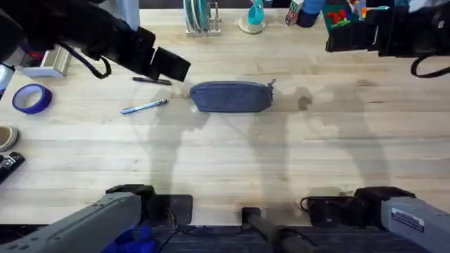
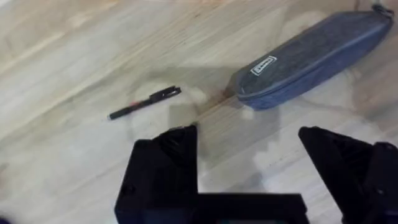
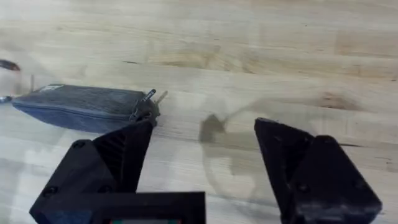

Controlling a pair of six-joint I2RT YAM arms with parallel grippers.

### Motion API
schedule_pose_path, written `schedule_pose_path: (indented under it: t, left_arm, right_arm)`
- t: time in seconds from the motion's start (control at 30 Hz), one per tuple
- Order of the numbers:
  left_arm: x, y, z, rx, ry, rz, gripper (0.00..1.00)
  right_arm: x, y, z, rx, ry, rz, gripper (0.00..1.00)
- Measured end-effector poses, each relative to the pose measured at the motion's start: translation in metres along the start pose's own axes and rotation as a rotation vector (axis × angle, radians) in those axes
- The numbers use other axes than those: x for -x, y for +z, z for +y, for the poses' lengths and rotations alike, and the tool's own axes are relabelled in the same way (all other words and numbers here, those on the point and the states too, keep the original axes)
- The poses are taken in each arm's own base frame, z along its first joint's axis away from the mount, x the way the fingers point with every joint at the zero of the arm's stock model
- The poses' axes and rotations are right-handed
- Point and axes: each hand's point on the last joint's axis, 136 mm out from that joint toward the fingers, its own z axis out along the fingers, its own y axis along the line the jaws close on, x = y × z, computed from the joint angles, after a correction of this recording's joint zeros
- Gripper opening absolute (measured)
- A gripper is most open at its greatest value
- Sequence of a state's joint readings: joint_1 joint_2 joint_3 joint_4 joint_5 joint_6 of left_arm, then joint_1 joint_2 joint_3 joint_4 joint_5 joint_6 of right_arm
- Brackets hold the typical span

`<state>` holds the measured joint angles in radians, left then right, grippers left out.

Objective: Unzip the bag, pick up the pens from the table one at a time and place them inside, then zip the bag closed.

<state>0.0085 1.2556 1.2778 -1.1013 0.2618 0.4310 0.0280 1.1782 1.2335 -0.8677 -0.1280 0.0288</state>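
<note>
A grey-blue pencil pouch [image 1: 231,96] is lying zipped near the middle of the butcher-block table [image 1: 281,161], a black pen [image 2: 144,102] and a light blue pen [image 1: 144,107] resting to its left, while the left gripper [image 2: 249,171] and right gripper [image 3: 202,162] are hovering above, fingers spread wide, gripping nothing.

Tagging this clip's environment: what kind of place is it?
Probably a lab or workshop bench: a butcher-block table, a roll of blue tape at the left edge, and assorted colourful supplies lined up along the far edge.
</note>
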Motion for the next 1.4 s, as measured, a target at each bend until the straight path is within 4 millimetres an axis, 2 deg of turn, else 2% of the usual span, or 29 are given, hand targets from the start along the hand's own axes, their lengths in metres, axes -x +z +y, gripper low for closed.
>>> schedule_pose_path:
  t: [0.27,0.47,0.7,1.07,1.4]
  left_arm:
    - [0.001,-0.011,0.003,-0.139,0.151,-0.115,0.992]
    - [0.001,-0.006,0.005,-0.237,0.248,-0.178,0.991]
    - [0.002,0.010,0.010,-0.332,0.327,-0.232,0.991]
    - [-0.003,0.048,0.022,-0.491,0.363,-0.330,0.991]
    - [-0.004,0.069,0.022,-0.559,0.481,-0.432,0.991]
  right_arm:
    - [0.000,0.000,0.000,0.000,0.000,0.000,0.996]
    - [0.000,0.000,0.000,0.000,0.000,0.000,0.995]
    - [0.000,0.000,0.000,0.000,0.000,0.000,0.996]
    - [0.000,0.000,0.000,0.000,0.000,0.000,0.996]
    - [0.000,0.000,0.000,0.000,0.000,0.000,0.995]
